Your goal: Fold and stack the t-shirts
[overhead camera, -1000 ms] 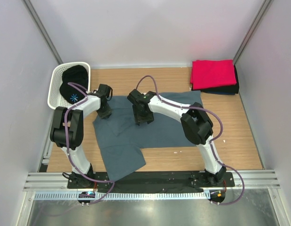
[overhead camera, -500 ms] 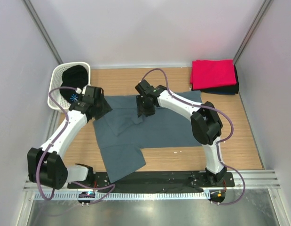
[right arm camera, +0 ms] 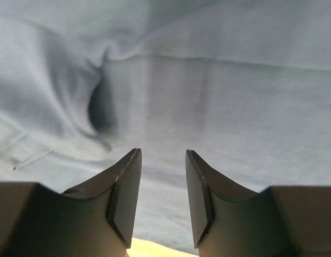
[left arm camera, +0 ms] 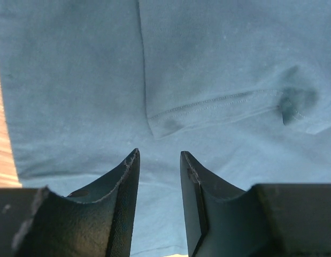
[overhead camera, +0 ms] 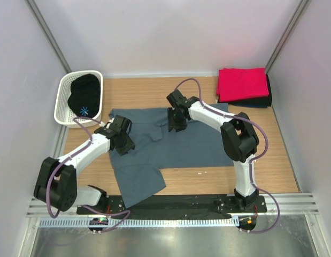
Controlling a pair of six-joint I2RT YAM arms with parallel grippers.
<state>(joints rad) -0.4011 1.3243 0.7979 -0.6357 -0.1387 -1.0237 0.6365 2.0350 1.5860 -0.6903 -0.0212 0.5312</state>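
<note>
Left claw [left arm camera: 159, 155] parted | right claw [right arm camera: 163, 153] parted | blue-grey t-shirt [overhead camera: 197, 145]: 1 | red t-shirt [overhead camera: 241, 83]: 1

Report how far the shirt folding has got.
Done: a folded red shirt lies on folded dark shirts in the far right corner. In hand: the blue-grey shirt lies spread on the table, one sleeve apparently turned in. The left end effector and right end effector hang open over it, gripping nothing. Left: finishing that fold, stacking it, and the black garment in the white basket.
</note>
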